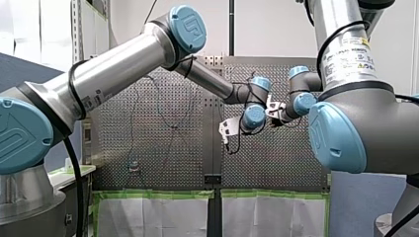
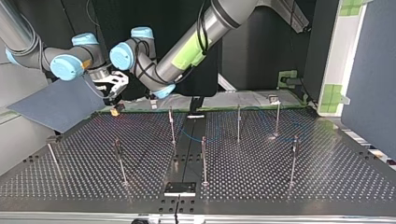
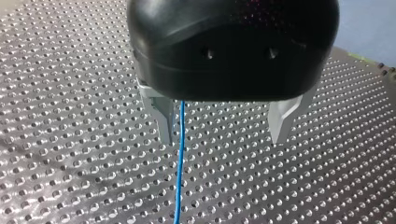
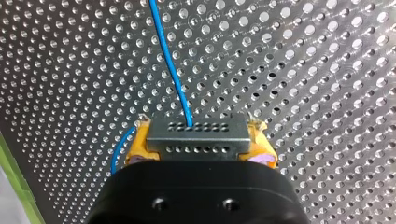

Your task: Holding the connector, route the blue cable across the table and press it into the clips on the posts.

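In the right wrist view my right gripper [image 4: 201, 145] has its yellow pads [image 4: 140, 142] shut on a grey metal connector [image 4: 196, 135]. The blue cable [image 4: 168, 60] leaves the connector's front and runs ahead over the perforated table. In the top view my right gripper [image 2: 114, 106] hangs low over the far left part of the table, a yellow patch at its tip. In the left wrist view my left gripper [image 3: 223, 140] is open above the table. The blue cable [image 3: 180, 168] runs past the inner side of one metal finger [image 3: 163, 121], untouched as far as I can see.
Several thin posts stand on the table, such as a post [image 2: 171, 126] near the middle and a post [image 2: 293, 161] at the top view's right. A grey-blue panel [image 2: 56, 105] leans at the left edge. A black plate [image 2: 180, 188] sits at the near edge.
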`<state>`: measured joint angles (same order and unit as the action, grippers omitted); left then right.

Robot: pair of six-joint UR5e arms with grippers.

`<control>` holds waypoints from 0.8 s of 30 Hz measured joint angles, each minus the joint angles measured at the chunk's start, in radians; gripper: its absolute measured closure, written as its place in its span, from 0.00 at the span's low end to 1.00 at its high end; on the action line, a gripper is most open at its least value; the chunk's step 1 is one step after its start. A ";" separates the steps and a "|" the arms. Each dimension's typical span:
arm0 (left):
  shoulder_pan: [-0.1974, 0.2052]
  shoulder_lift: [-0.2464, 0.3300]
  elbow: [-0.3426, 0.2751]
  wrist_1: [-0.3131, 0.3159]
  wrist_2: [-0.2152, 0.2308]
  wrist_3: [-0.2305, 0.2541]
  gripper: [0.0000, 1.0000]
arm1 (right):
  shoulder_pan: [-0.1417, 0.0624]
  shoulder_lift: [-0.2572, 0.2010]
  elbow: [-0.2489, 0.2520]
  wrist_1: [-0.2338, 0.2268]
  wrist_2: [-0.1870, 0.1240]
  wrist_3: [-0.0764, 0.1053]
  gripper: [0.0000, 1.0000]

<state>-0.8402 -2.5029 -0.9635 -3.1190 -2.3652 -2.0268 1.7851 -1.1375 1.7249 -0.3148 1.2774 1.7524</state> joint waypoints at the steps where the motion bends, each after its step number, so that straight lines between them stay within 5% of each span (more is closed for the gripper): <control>1: 0.001 -0.005 0.008 -0.003 0.000 -0.002 0.00 | 0.000 0.000 0.000 0.000 -0.002 -0.001 1.00; 24: 0.015 -0.107 0.213 -0.091 -0.041 -0.038 0.00 | 0.000 0.000 -0.002 0.000 -0.010 -0.001 1.00</control>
<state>-0.8253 -2.6102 -0.7508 -3.2099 -2.4057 -2.0651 1.7848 -1.1377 1.7228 -0.3153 1.2672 1.7517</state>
